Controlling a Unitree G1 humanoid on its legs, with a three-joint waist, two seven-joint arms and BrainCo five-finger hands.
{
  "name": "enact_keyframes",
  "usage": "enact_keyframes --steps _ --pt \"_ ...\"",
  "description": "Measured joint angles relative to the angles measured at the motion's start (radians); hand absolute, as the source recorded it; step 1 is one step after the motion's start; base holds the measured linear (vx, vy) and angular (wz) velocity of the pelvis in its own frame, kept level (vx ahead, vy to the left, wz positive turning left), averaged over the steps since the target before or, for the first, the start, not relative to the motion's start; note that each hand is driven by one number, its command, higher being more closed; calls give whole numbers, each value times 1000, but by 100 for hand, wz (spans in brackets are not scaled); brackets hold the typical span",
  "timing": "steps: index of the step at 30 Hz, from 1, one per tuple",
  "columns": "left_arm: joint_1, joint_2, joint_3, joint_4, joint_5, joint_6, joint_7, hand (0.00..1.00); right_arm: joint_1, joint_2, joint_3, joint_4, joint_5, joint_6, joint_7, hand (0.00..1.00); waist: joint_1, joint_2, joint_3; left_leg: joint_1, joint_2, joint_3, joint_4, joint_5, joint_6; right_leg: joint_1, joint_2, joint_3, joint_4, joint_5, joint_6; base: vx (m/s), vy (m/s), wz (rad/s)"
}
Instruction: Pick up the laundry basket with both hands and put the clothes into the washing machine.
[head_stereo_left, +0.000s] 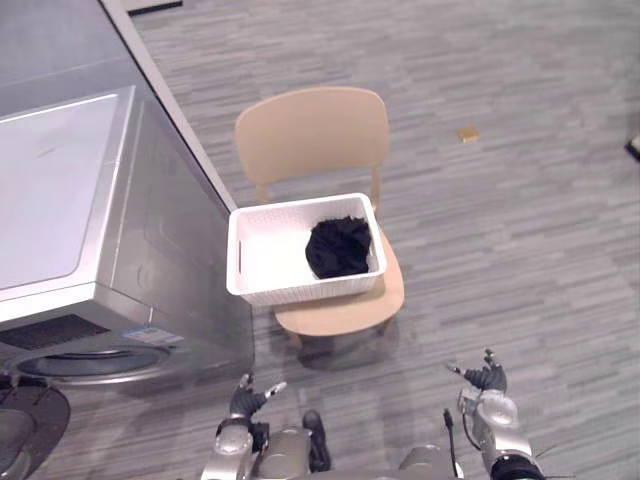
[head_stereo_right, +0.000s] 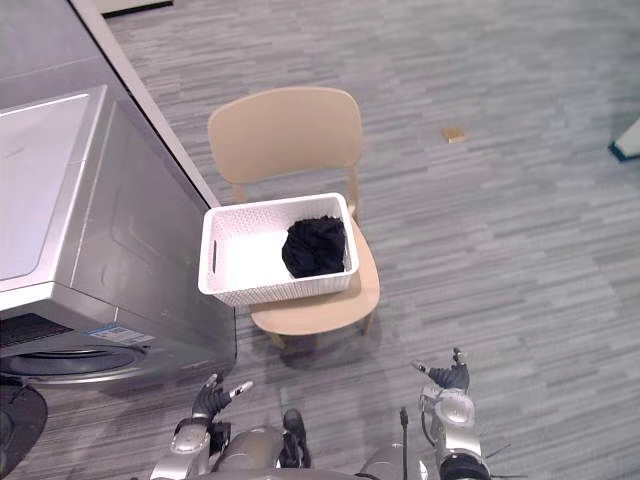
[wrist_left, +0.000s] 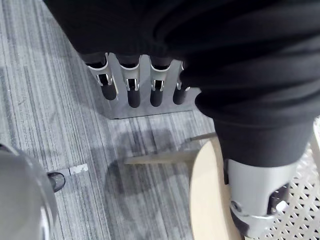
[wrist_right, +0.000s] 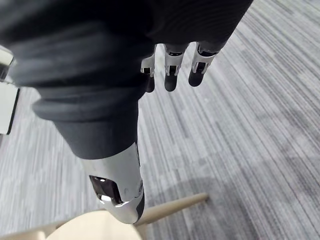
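Hands low and empty, laundry basket on the chair ahead

Left hand (head_stereo_left: 246, 402) and right hand (head_stereo_left: 486, 379) show in the head views low over the grey floor (head_stereo_left: 520, 230), fingers loosely spread and gripping nothing. Ahead of them and well apart, nearer the left hand's side, a white laundry basket (head_stereo_left: 310, 289) sits on the seat of a pale wooden chair (head_stereo_left: 312, 130). A bundle of black clothes (head_stereo_left: 338, 247) lies inside the basket, at the end nearer the right hand's side. The washing machine (head_stereo_left: 60, 200) stands off to the outer side of the left hand, its corner just beside the basket's near end.

From the left wrist, the fingers (wrist_left: 131, 92) hang straight in a row and the thumb (wrist_left: 255, 197) stands apart, with nothing between them. Past the thumb are the rounded edge of the chair seat and a patch of the basket's perforated white wall.

From the right wrist, the fingers (wrist_right: 170, 70) are relaxed and almost straight over bare floor, the thumb (wrist_right: 117, 185) held apart, the hand loose and empty. Beyond the thumb tip are the chair seat's edge and one leg
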Motion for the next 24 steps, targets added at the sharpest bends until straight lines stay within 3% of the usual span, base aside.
enact_keyframes --steps 1,2,3,5,7,8,10,11,19,24 --pt "-1 10 1 2 1 0 2 0 0 -1 20 -11 -13 0 0 0 -13 -3 1 14 0 -32 -18 1 3 -53 81 106 -18 -76 25 127 23 75" --pt "-8 20 3 2 0 0 2 0 0 -4 25 -19 -19 0 0 0 -21 -7 -1 20 0 -51 -22 6 -4 -74 136 164 -86 -103 38 139 -4 82" --pt "-12 21 3 3 0 -1 2 0 1 -6 27 -25 -20 0 0 0 -24 -3 2 24 -2 -66 -21 10 -10 -80 163 188 -143 -106 40 134 -52 88" --pt "-28 34 14 6 -1 -5 4 0 4 -10 30 -57 -28 0 0 0 -41 -18 -6 25 -18 -138 -18 20 -31 -74 257 315 -413 -85 63 156 -88 104" --pt "-54 31 11 19 0 -9 4 0 13 -24 24 -83 -37 0 0 0 -60 -19 -9 7 -37 -189 -6 20 -52 -67 258 345 -484 1 54 158 -114 110" --pt "-60 15 14 19 0 -12 6 0 6 -47 26 -95 -59 1 0 0 -50 12 -15 -2 -21 -211 -15 33 -74 -62 266 323 -495 -1 52 180 -139 74" --pt "-58 13 16 19 -1 -13 6 0 -2 -58 35 -140 -85 3 0 0 -41 35 -18 -6 -1 -218 -27 34 -75 -61 284 306 -511 0 48 162 -155 18" --pt "-52 13 20 19 -1 -13 7 0 -7 -71 47 -198 -123 3 1 0 -36 45 -22 -6 12 -230 -47 44 -93 -56 294 287 -526 4 42 116 -143 14" --pt "-49 22 19 7 3 -16 2 0 -30 -239 167 -357 -277 -28 50 0 -33 46 -25 7 38 -283 -130 110 -182 31 315 203 -682 66 18 39 -46 25" --pt "-34 43 11 9 15 -29 0 0 -101 -321 266 -341 -354 -37 72 0 -28 46 -25 -24 30 -310 -157 149 -184 47 317 173 -774 124 17 -65 15 19"
